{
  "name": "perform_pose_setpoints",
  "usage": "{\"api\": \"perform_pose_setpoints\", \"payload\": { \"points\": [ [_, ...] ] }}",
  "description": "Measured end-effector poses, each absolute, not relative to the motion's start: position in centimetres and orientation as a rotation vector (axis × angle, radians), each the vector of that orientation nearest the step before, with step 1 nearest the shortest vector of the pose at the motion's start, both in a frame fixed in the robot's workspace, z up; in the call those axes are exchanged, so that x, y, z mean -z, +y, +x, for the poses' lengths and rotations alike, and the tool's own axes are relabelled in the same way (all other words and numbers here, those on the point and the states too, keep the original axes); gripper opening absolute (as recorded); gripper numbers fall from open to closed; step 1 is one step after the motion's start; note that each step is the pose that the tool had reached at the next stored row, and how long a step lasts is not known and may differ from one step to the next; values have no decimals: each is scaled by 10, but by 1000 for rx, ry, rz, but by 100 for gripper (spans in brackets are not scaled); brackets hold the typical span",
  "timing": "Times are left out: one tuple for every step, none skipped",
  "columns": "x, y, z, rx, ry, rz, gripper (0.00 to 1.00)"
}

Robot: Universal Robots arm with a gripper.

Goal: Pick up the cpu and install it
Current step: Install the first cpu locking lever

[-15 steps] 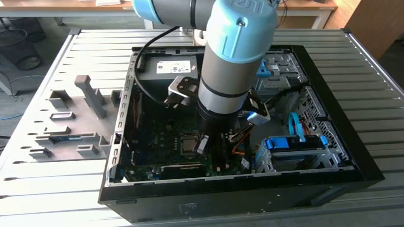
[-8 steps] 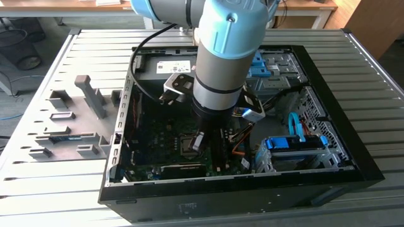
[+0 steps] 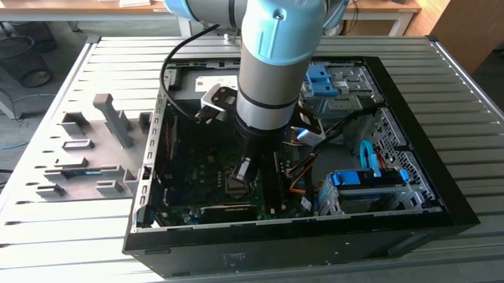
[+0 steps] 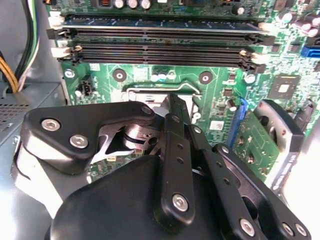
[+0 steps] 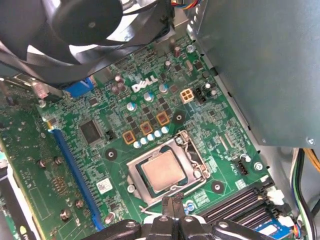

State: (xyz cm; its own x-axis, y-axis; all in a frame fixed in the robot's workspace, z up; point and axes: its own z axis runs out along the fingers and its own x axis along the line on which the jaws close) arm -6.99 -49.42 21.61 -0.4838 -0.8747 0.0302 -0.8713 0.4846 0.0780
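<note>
Claw (image 5: 169, 204) pinched together beside cpu (image 5: 161, 172) seated inside socket (image 5: 192, 152).

In the first wrist view, the green motherboard (image 5: 210, 145) carries white lettering (image 5: 145, 85) between the black fan (image 5: 85, 30) and the cpu (image 5: 161, 171). A small white sticker (image 5: 103, 186) beside the blue slot (image 5: 75, 170) has print too small to tell. In the upper centre of the exterior view, a white label (image 3: 216, 81) is equally unreadable.
</note>
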Motion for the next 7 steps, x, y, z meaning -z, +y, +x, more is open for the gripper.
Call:
{"api": "perform_pose_setpoints", "payload": {
  "points": [
    [-216,-494,-70,80,-2650,1560,10],
    [-217,-494,-70,79,-2649,1560,10],
    [-217,-494,-70,79,-2649,1560,10],
    [-217,-494,-70,79,-2649,1560,10],
    [-217,-494,-70,78,-2649,1560,10],
    [-217,-494,-70,78,-2649,1560,10],
    [-217,-494,-70,78,-2649,1560,10]
  ]
}}
